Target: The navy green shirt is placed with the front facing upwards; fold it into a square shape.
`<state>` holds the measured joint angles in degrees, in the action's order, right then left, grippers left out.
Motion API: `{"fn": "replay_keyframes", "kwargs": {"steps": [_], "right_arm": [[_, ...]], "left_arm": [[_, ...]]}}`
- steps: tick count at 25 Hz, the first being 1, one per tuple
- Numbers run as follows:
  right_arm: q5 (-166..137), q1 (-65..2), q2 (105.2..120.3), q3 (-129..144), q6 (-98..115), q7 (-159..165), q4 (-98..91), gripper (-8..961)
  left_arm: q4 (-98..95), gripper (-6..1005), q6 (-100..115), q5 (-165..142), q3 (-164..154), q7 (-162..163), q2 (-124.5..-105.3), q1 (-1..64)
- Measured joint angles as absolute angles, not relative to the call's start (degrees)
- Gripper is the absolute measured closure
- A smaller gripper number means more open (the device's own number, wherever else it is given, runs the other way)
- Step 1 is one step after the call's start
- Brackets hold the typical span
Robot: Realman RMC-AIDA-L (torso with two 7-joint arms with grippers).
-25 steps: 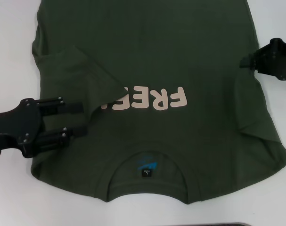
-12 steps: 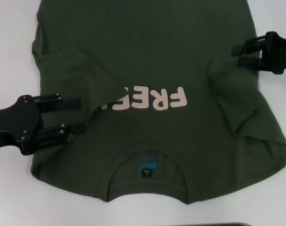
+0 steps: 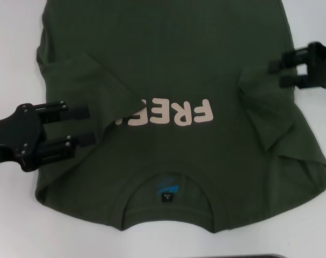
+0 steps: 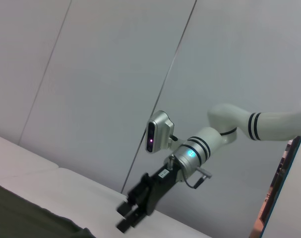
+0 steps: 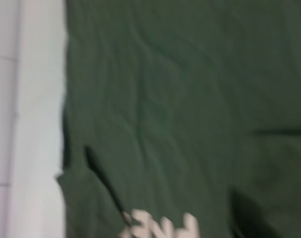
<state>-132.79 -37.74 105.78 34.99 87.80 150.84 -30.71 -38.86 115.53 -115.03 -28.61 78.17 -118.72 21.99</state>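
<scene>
Head view: navy green shirt (image 3: pixel 168 70) lies between both released end effectors (left (image 3: pixel 85 126), right (image 3: pixel 278 74)).

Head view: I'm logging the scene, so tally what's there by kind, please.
Shirt: 1
Grippers: 2, left and right, both open
Table: 1
Total: 4

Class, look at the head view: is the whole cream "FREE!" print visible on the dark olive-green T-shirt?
No: the folded-in sleeve of the dark olive-green T-shirt covers one end of the cream print.
</scene>
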Motion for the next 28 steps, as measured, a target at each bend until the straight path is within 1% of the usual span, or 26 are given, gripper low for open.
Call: {"fn": "replay_keyframes", "kwargs": {"steps": [2,5,8,14,18,24,26,28], "right_arm": [[-134.27,-37.20,105.04,36.07,89.38,151.89,-32.03,384],[-135.76,-36.18,105.07,36.25,91.19,152.43,-34.42,381],[-136.52,-35.83,105.63,36.97,91.78,152.22,-34.55,382],[-139.17,-36.44,107.40,40.04,90.35,151.85,-34.32,385],[-139.45,-36.65,108.05,40.99,89.58,151.82,-34.32,387],[-134.88,-37.04,109.55,40.00,89.53,149.92,-34.22,392],[-130.11,-36.88,109.56,39.23,91.06,147.88,-34.18,394],[-126.92,-36.26,109.08,38.47,92.32,146.87,-34.20,395]], "left_arm": [[-38.88,419,115.54,-115.03,-28.61,78.18,-118.72,22.06],[-38.90,419,115.36,-115.04,-28.61,78.30,-118.72,22.28],[-38.92,419,115.20,-115.02,-28.54,78.30,-118.72,22.32],[-39.03,419,115.26,-114.90,-27.27,78.29,-118.70,22.47],[-39.03,419,115.27,-114.87,-27.20,78.23,-118.65,22.50],[-39.03,419,115.19,-114.86,-27.16,78.02,-118.69,22.50],[-39.02,419,115.24,-114.86,-27.15,78.09,-118.70,22.50],[-39.03,419,115.39,-114.86,-27.14,78.20,-118.70,22.50]]}}
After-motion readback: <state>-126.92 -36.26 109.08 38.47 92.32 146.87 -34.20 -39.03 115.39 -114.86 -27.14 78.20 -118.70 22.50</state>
